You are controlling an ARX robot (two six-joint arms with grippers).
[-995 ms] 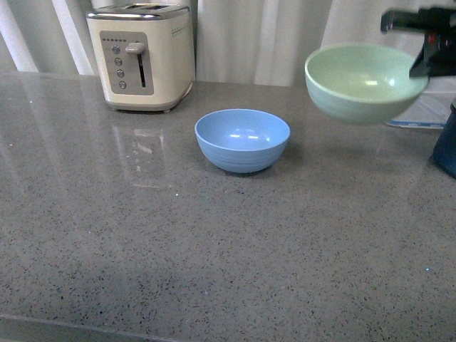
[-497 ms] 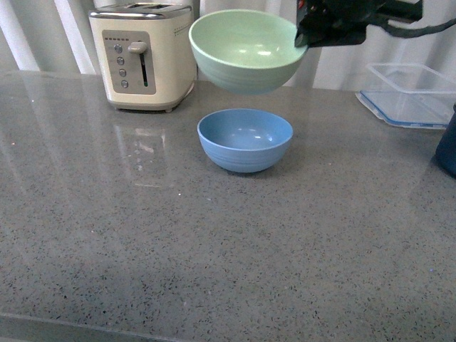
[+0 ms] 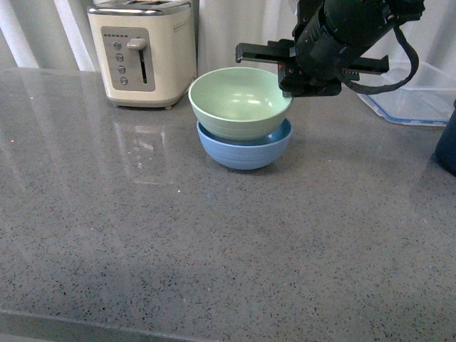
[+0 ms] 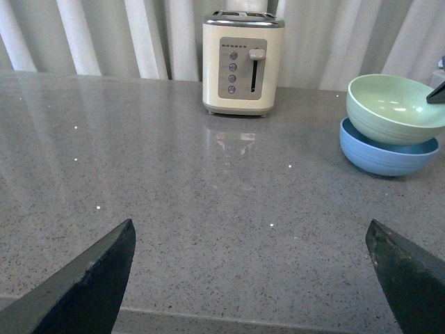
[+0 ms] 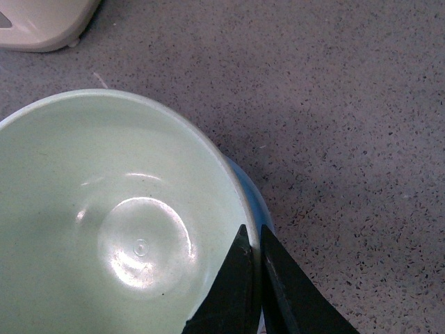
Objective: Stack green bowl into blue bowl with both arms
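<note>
The green bowl [image 3: 239,101] sits inside the blue bowl [image 3: 246,152] at the middle back of the grey counter, tilted a little, its rim well above the blue rim. My right gripper [image 3: 288,80] is shut on the green bowl's right rim; in the right wrist view its jaws pinch the rim of the green bowl [image 5: 104,223], and a sliver of the blue bowl [image 5: 252,195] shows beneath. My left gripper [image 4: 250,278] is open and empty, low over the counter's near edge, far from both bowls [image 4: 393,108].
A cream toaster [image 3: 142,53] stands at the back left, close to the bowls. A clear plastic container [image 3: 417,92] lies at the back right. A dark navy container [image 3: 447,146] is at the right edge.
The right arm carried the green bowl left from the far right to above the blue bowl, then lowered it into the blue bowl. The left gripper shows no change.
</note>
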